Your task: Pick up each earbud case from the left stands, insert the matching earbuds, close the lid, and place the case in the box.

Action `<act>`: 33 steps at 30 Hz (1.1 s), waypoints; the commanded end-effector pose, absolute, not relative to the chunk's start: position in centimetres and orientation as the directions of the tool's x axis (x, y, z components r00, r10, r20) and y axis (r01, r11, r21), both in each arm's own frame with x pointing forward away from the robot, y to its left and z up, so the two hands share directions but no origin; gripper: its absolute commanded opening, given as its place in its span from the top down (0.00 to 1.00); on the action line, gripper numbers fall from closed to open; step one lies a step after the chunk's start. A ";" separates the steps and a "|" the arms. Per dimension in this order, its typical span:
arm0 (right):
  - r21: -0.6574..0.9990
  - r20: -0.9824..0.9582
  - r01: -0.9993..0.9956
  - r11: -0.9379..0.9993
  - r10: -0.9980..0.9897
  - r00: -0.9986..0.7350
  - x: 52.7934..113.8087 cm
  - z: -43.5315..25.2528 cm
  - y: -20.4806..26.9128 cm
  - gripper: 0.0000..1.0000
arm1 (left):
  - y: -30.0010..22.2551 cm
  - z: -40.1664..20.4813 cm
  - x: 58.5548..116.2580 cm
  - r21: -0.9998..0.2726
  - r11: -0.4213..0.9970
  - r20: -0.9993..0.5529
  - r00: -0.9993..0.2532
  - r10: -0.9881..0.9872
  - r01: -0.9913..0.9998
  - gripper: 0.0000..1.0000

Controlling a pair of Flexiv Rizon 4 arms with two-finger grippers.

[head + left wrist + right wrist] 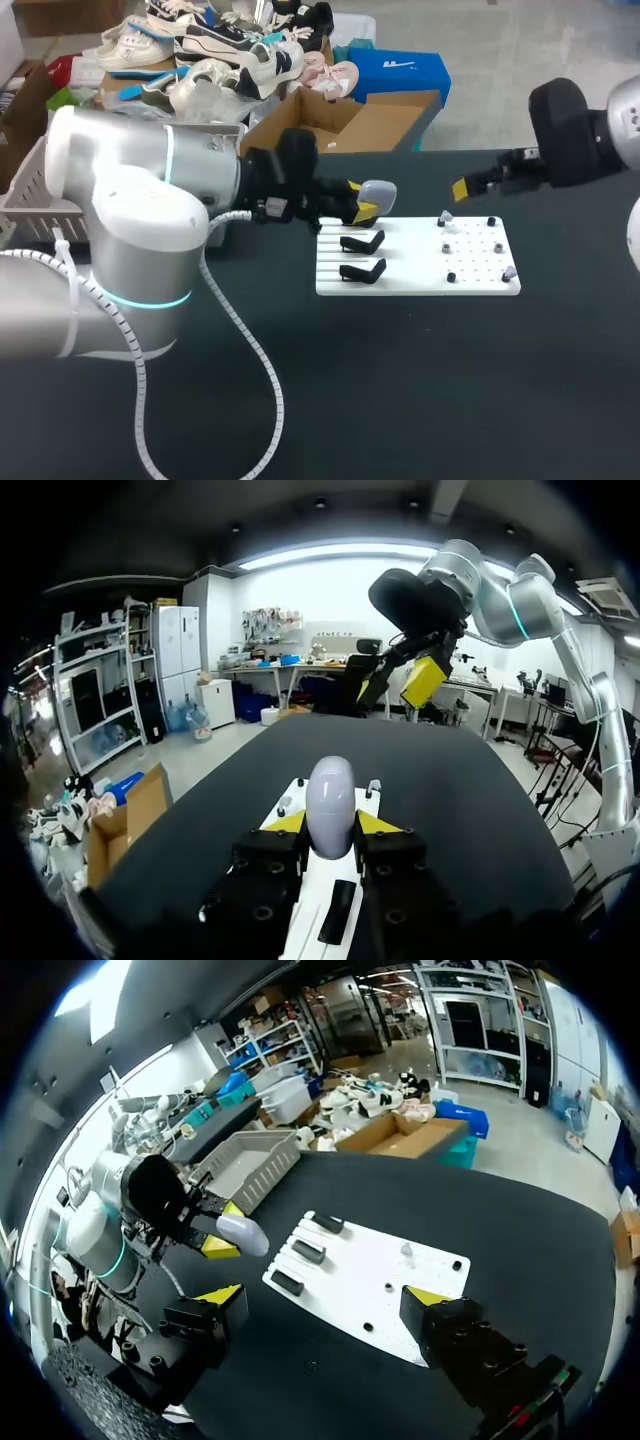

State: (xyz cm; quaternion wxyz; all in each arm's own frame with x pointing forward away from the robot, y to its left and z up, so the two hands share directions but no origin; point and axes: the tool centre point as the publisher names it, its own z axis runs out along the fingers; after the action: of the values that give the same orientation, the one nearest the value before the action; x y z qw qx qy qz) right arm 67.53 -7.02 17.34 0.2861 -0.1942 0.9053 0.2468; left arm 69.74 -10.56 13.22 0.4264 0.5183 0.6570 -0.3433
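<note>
A pale grey earbud case [377, 190] is held above the white board's [415, 285] left end, my left gripper [362, 198] shut on it. In the left wrist view the case [331, 802] stands lid-closed between the yellow fingertips [286, 823]. Two black stands [362, 243] below it are bare. Small earbuds [446, 218] sit on pegs on the board's right half. My right gripper [468, 187] hovers above the board's far right edge; its wrist view shows the gripper [325, 1300] wide open and holding nothing, above the board [385, 1300].
An open cardboard box [345, 125] stands behind the table's far edge. A grey basket [20, 205] sits at the far left, partly hidden by my left arm. Three black stands [308, 1251] show in the right wrist view.
</note>
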 end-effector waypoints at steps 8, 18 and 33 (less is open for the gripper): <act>0.327 -0.592 -0.496 0.804 -0.235 -0.771 67.7 17.1 -3.7 0.00 | -12.5 14.7 69.9 0.000 0.204 -0.927 -0.076 0.366 0.979 1.00; 0.340 -0.576 -0.501 0.796 -0.246 -0.780 68.5 16.9 -3.0 0.00 | -12.8 15.3 69.3 0.007 0.180 -0.932 -0.059 0.358 0.984 1.00; 0.333 -0.590 -0.499 0.800 -0.236 -0.772 68.5 17.1 -3.0 0.00 | -12.9 15.5 68.5 -0.002 0.159 -0.930 -0.060 0.362 0.987 1.00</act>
State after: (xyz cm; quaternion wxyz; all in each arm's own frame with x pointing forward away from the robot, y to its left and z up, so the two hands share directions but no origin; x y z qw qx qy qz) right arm 68.76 -2.99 17.04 0.2662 -0.2049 0.9084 0.2489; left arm 68.64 -13.08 15.48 0.4283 0.5346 0.6306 -0.3647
